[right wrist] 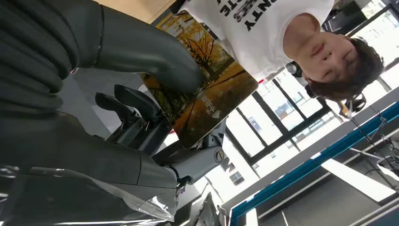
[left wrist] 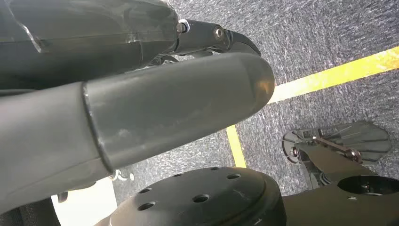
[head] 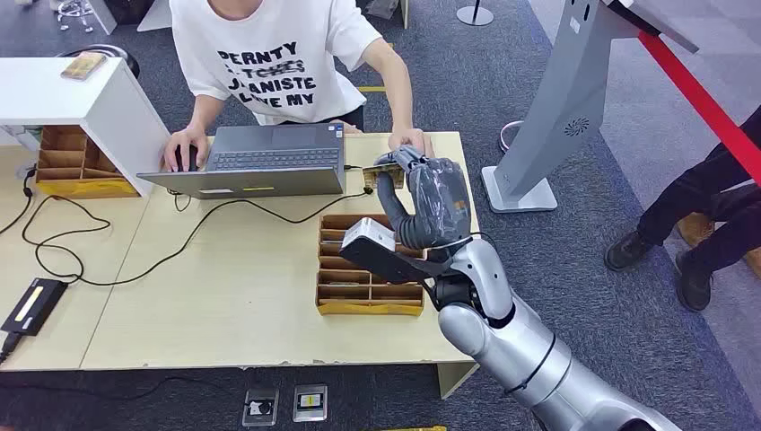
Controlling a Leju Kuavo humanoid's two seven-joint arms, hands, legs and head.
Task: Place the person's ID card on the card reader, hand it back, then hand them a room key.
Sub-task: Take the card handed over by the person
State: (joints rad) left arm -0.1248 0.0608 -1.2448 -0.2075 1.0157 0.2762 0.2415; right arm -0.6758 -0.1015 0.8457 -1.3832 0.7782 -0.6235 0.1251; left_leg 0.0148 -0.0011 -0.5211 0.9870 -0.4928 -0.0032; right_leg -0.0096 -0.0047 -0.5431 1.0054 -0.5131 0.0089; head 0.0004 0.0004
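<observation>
Card (right wrist: 207, 89) with the autumn-tree print sits pinched in my right hand (head: 422, 184), thumb on its face and fingers behind, up by the far right corner of the counter (head: 224, 305), just beside the person's hand (head: 408, 139). I judge it light, stiff, thin and slick, so I'd keep the pinch on one end and leave the other free for them. My left hand (left wrist: 141, 113) hangs low; it is open and empty

— What is seen around the wooden table (head: 224, 296)?
— Grey carpet (head: 556, 269) is laid under it, with a yellow line (left wrist: 329, 75). A grey stand (head: 556, 117) is placed beside it. Large windows (right wrist: 282, 113) are seen behind.
</observation>
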